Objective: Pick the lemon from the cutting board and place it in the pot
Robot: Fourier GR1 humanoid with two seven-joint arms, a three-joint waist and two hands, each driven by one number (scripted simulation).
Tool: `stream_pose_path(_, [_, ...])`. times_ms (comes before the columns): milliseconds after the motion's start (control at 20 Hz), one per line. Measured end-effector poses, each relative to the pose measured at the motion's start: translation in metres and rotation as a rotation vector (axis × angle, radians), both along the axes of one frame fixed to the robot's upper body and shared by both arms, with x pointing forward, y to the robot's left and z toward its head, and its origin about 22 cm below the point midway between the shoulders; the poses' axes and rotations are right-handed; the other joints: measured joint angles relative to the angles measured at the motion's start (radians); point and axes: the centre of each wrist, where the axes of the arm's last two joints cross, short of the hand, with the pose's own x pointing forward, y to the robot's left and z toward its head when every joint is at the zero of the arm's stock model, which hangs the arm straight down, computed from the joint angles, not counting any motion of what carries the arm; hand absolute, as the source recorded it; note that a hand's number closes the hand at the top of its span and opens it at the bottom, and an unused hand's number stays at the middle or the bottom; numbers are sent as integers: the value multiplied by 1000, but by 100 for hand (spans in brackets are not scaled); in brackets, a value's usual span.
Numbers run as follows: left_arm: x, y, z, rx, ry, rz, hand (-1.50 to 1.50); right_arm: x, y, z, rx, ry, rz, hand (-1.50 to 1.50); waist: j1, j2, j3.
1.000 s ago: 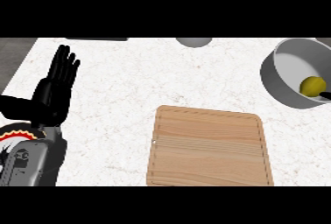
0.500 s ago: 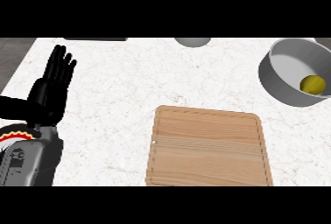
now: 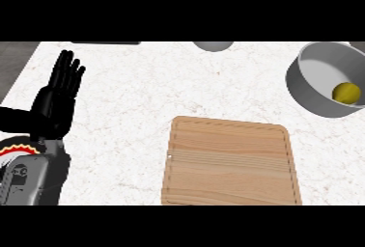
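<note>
Small yellow lemon is lying inside the grey metal pot, beyond the bare wooden cutting board. Left hand is resting, fingers straight, holding nothing. Placement looks complete; best leaving it undisturbed.

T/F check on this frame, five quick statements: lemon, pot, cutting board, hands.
1. The lemon lies inside the pot. True.
2. The cutting board carries the lemon. False: nothing lies on the board.
3. The left hand is open, fingers up, at the view's left. True.
4. The right hand holds the pot's rim. False: no right hand shows in the head view.
5. The pot stands on the cutting board. False: it stands on the counter, apart from the board, toward the upper right.
</note>
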Motion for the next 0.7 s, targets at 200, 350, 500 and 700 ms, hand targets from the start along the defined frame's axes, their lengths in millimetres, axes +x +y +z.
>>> stream_pose_path(200, [0,2,2,-6,-4,-5,0,-24,-18,2,16,-24,-22,-150,2,2,1])
stream_pose_path(350, [-2,2,1,-6,-4,-8,0,-40,-29,6,18,-32,-35,-150,6,4,3])
stream_pose_path(500, [-1,-1,-1,-10,-6,-5,0,-53,-37,7,21,-39,-42,-150,3,5,4])
stream_pose_path(700, [0,-1,3,-13,-6,4,0,-70,-46,6,23,-53,-50,-150,2,4,5])
